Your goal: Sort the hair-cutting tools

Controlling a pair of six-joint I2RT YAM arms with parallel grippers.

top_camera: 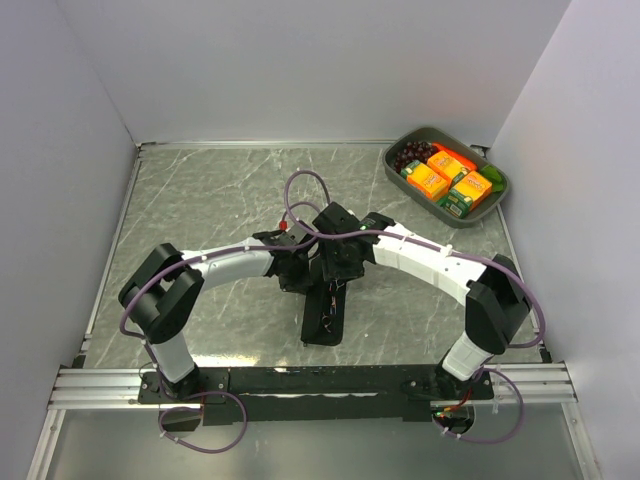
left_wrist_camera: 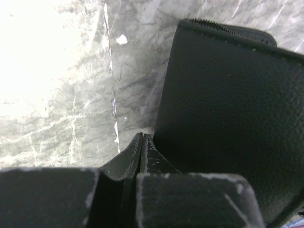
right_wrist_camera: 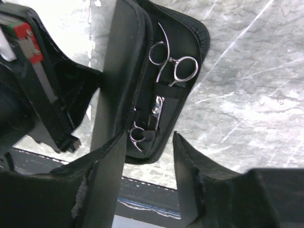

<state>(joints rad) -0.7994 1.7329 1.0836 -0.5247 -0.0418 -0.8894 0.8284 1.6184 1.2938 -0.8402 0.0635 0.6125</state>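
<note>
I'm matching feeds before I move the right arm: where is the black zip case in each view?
Top external: case in the lower middle of the picture, at the table's centre.
Left wrist: case fills the right half, grained outer face showing.
Right wrist: case at upper centre, open, silver scissors strapped inside.
Shared landmark: the grey marbled table under it in all three.

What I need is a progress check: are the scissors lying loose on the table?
No, both scissors sit tucked under straps inside the open black case.
</note>
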